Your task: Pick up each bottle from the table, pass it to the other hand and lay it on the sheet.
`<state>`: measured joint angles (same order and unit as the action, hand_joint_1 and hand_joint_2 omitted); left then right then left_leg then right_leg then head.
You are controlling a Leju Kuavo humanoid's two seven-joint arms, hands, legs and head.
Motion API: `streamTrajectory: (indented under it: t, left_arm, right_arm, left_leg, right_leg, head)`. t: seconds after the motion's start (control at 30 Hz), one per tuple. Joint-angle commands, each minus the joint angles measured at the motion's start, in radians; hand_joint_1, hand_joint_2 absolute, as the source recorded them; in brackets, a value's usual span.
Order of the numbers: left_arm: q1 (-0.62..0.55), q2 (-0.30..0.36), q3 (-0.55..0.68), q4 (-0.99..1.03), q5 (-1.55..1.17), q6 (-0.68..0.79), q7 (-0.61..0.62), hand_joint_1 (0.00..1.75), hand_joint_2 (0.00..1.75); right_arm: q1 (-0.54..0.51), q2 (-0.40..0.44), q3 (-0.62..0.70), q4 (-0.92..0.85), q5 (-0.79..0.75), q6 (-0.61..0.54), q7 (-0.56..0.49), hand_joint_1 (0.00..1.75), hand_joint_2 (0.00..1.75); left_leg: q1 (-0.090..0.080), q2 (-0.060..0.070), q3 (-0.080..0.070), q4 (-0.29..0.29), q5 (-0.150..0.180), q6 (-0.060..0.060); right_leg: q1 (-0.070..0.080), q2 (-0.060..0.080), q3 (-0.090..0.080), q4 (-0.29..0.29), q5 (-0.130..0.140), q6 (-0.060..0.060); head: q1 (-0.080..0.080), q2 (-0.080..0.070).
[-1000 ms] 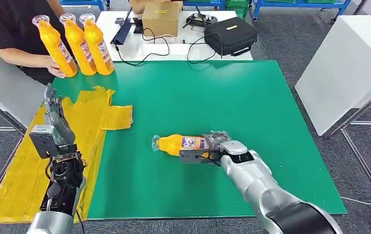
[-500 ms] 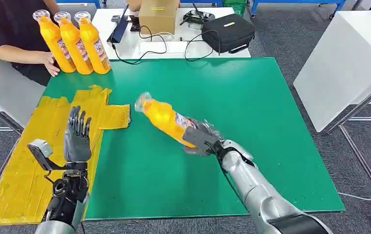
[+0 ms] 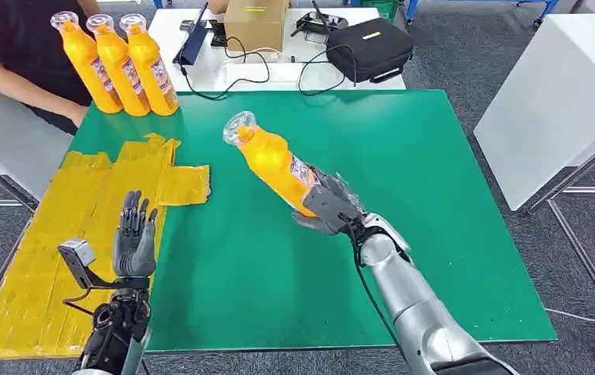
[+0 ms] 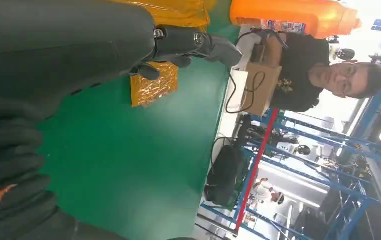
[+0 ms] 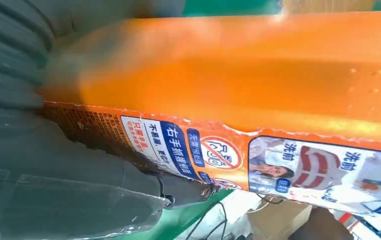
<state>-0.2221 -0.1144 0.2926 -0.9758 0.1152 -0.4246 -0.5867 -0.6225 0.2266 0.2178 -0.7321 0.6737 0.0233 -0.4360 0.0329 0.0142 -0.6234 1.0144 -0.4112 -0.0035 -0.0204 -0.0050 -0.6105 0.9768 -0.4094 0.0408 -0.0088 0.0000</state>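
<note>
Bottle [image 3: 272, 166] is off the desk [image 3: 435, 195], gripped at its base end by the right hand [image 3: 327, 207], tilted with its clear cap pointing up and away toward the far-left side. It sits above the green mat, roughly mid-desk, well apart from the yellow sheet [image 3: 52, 234] on the left. Left hand [image 3: 135, 244] is raised over the sheet's inner edge, palm up-ish, fingers spread, holding nothing. Looks like the handover step: pick-up done, pass not yet made. Next move calls for closing the gap between the two hands, left hand taking the free neck-side half of the body while right lets go; tilt means the left has to match the angle or it'll knock the cap. Three more bottles [image 3: 117, 62] stand upright at the far-left corner, just beside a person's arm [image 3: 29, 87]. Hard to judge: the right hand's finger wrap, since in the right wrist view the orange body and label cover most of the fingers; the held bottle's base is hidden by the hand.
</note>
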Motion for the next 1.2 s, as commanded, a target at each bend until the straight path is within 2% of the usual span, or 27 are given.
streamTrajectory:
  t: [0.03,0.1,0.23,0.37,0.4,0.43,0.5,0.57,0.77,0.9,1.1,1.2]
  left_arm:
    - [0.03,-0.042,-0.011,-0.007,0.024,-0.034,0.019,0.0,1.75]
    - [0.069,-0.068,-0.054,-0.089,0.021,-0.028,0.021,0.0,1.75]
    - [0.074,-0.085,-0.149,-0.139,0.01,-0.019,0.053,0.0,1.75]
    - [0.023,-0.112,-0.25,-0.126,0.021,-0.018,0.062,0.0,1.75]
    - [-0.002,-0.116,-0.291,-0.106,0.059,-0.096,0.094,0.0,1.75]
    - [-0.045,-0.139,-0.331,-0.077,0.066,-0.083,0.106,0.0,1.75]
    - [-0.086,-0.148,-0.386,-0.042,0.099,-0.062,0.115,0.0,1.75]
    - [-0.107,-0.145,-0.423,-0.017,0.134,-0.073,0.121,0.0,1.75]
    - [-0.09,-0.141,-0.476,-0.058,0.17,-0.106,0.119,0.0,1.75]
    - [-0.098,-0.15,-0.498,-0.07,0.183,-0.095,0.142,0.0,1.75]
    - [-0.146,-0.16,-0.484,-0.012,0.185,-0.052,0.148,0.0,1.75]
    - [-0.148,-0.158,-0.484,-0.007,0.184,-0.053,0.145,0.0,1.75]
  right_arm:
    - [0.003,-0.003,0.041,-0.066,-0.058,-0.03,-0.048,1.75,1.75]
    - [0.05,0.009,0.089,-0.16,-0.074,-0.037,-0.001,1.75,1.75]
    - [0.084,0.025,0.123,-0.199,-0.098,-0.07,0.047,1.75,1.75]
    - [0.1,0.073,0.114,-0.104,-0.081,-0.145,0.054,1.75,1.75]
    - [0.107,0.092,0.116,-0.065,-0.049,-0.166,0.092,1.75,1.75]
    - [0.104,0.122,0.126,0.02,-0.034,-0.22,0.083,1.75,1.75]
    - [0.085,0.122,0.204,0.098,-0.105,-0.284,0.083,1.75,1.75]
    - [0.076,0.122,0.249,0.128,-0.153,-0.303,0.084,1.75,1.75]
    - [0.058,0.122,0.381,0.186,-0.248,-0.316,0.121,1.75,1.75]
    - [0.038,0.122,0.486,0.215,-0.334,-0.323,0.146,1.75,1.75]
    - [0.037,0.122,0.764,0.225,-0.484,-0.329,0.205,1.75,1.75]
    - [0.037,0.122,0.782,0.219,-0.497,-0.336,0.213,1.75,1.75]
  left_leg:
    - [-0.001,-0.002,0.003,-0.001,-0.001,0.002]
    - [-0.001,0.0,0.001,-0.001,-0.001,0.001]
    - [-0.001,-0.001,0.001,0.0,-0.001,0.002]
    - [-0.001,-0.006,0.001,0.0,-0.001,0.002]
    - [-0.001,-0.004,-0.001,0.0,-0.001,0.002]
    - [-0.001,-0.003,-0.002,0.0,0.0,0.001]
    - [0.0,-0.005,-0.002,0.0,0.0,0.001]
    - [0.0,-0.005,-0.001,0.0,0.0,0.001]
    - [0.0,-0.001,-0.001,-0.001,-0.001,0.001]
    - [-0.001,-0.003,0.0,0.0,-0.001,0.002]
    - [0.0,-0.003,-0.002,0.0,-0.001,0.002]
    - [0.0,-0.003,-0.002,0.0,0.0,0.001]
  right_leg:
    - [-0.001,-0.001,0.003,0.0,-0.002,-0.002]
    - [-0.001,0.0,0.001,0.0,-0.001,-0.001]
    - [0.0,0.0,0.001,0.0,-0.002,-0.001]
    - [-0.001,-0.004,0.002,0.001,-0.003,-0.002]
    - [0.0,-0.003,0.0,0.0,-0.002,-0.002]
    - [0.0,-0.002,-0.001,0.0,-0.001,-0.002]
    - [0.0,-0.004,-0.001,0.0,-0.001,-0.002]
    - [0.0,-0.004,-0.001,0.0,-0.001,-0.002]
    - [0.0,0.0,-0.001,-0.001,0.0,-0.001]
    - [0.0,-0.002,0.0,0.0,-0.002,-0.002]
    - [0.0,-0.002,-0.001,0.0,-0.001,-0.002]
    - [0.0,-0.003,-0.002,0.0,-0.001,-0.002]
  head:
    - [0.0,0.0]
    - [0.0,0.0]
    - [0.0,0.0]
    - [0.0,0.0]
    - [0.0,0.0]
    - [0.0,0.0]
    - [0.0,0.0]
    - [0.0,0.0]
    - [0.0,0.0]
    - [0.0,0.0]
    - [0.0,0.0]
    - [0.0,0.0]
